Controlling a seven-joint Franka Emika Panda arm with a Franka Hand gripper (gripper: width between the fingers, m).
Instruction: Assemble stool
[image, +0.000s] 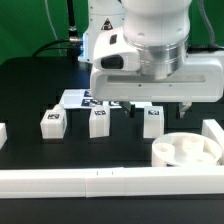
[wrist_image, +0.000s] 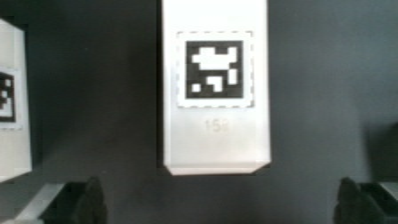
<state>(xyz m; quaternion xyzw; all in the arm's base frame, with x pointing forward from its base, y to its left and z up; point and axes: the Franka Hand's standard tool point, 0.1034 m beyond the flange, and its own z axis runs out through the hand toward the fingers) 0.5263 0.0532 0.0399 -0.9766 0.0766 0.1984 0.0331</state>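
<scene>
Handling is judged easy: the 3 small blocky white plastic legs look light, rigid and smooth-sided, so a slip is possible unless flat opposite sides are pinched squarely. Starting from the exterior view's left, a short white border rail (image: 3, 133) closes that edge. Next, the leftmost leg (image: 52, 121), the middle leg (image: 98, 122) and the right-hand leg (image: 151, 122) are set in a row on the black table (image: 25, 150), apart from one another, each marked with a black-and-white square tag. The 2-finger gripper (image: 160, 108) is held above the right-hand leg with its jaws spread wide and nothing grasped. In the wrist view that leg (wrist_image: 217, 100) is lined up midway between the 2 dark fingertips (wrist_image: 75, 200) and is touched by neither. A hold across its 2 plain long flanks is suggested. Further right, the round white disc seat (image: 185, 150), its sockets facing up, lies near the long front rail (image: 100, 180) and just beside the right rail (image: 213, 130), so little room is left there. Open table is found between the legs and the long front rail.
</scene>
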